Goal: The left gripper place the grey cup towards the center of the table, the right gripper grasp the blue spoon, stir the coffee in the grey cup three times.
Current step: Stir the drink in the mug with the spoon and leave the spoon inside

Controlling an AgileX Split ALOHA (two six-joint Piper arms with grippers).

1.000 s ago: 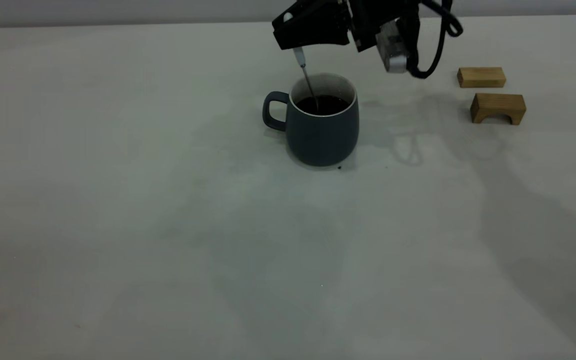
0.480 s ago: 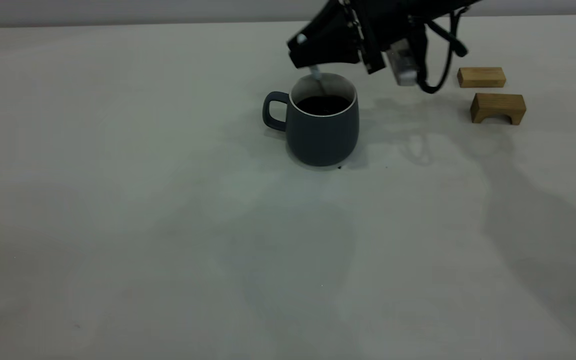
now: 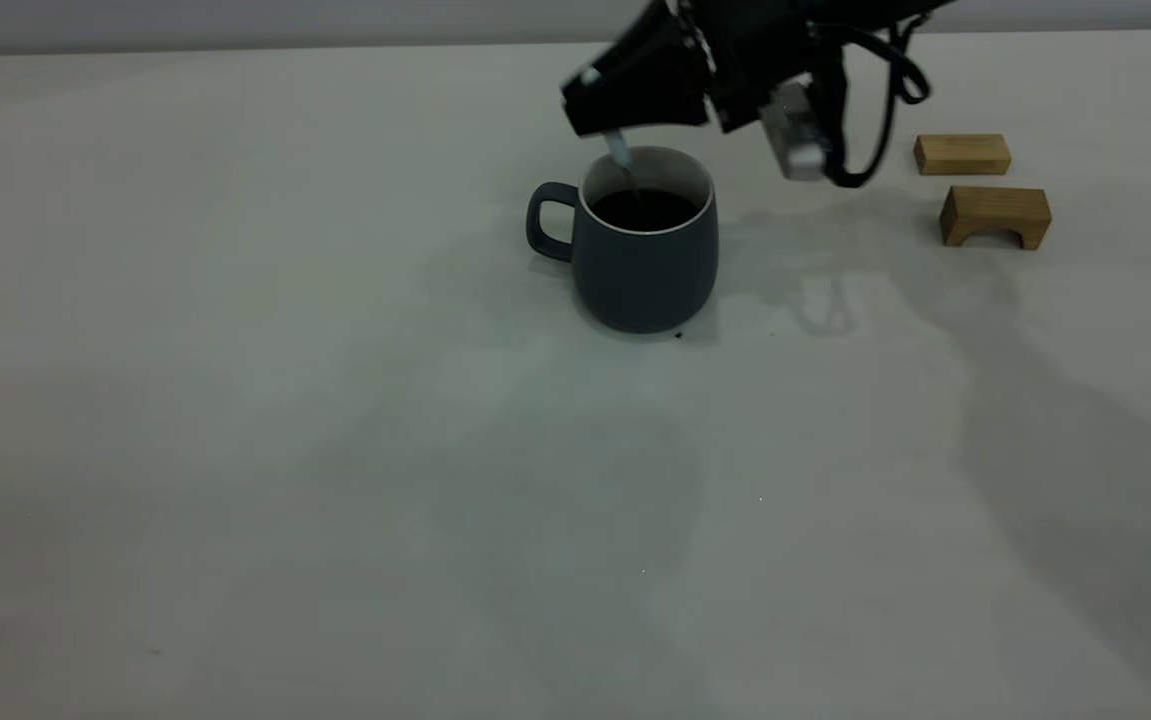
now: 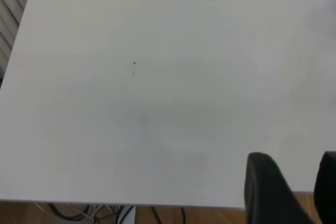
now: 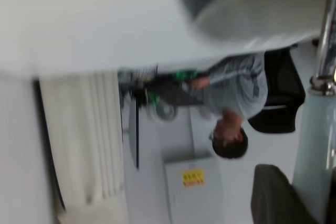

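The grey cup (image 3: 645, 262) stands upright near the table's (image 3: 335, 450) far middle, handle pointing left, with dark coffee (image 3: 647, 208) inside. My right gripper (image 3: 603, 112) hangs just above the cup's back-left rim, shut on the blue spoon (image 3: 619, 150), whose lower end dips into the coffee. The right wrist view shows the cup's rim (image 5: 252, 1), the spoon's metal neck (image 5: 326, 35) and my right gripper (image 5: 310, 192) around the pale handle. My left gripper (image 4: 299, 182) is open with nothing in it, over bare table (image 4: 157, 103) near its edge, outside the exterior view.
Two tan wooden blocks, a flat one (image 3: 962, 154) and an arch-shaped one (image 3: 995, 215), lie to the right of the cup. A person (image 5: 231, 98) sits beyond the table in the right wrist view.
The right gripper dropped lower over the cup, sinking the spoon deeper into the coffee, swung right, then came back slightly left. The cup stayed in place.
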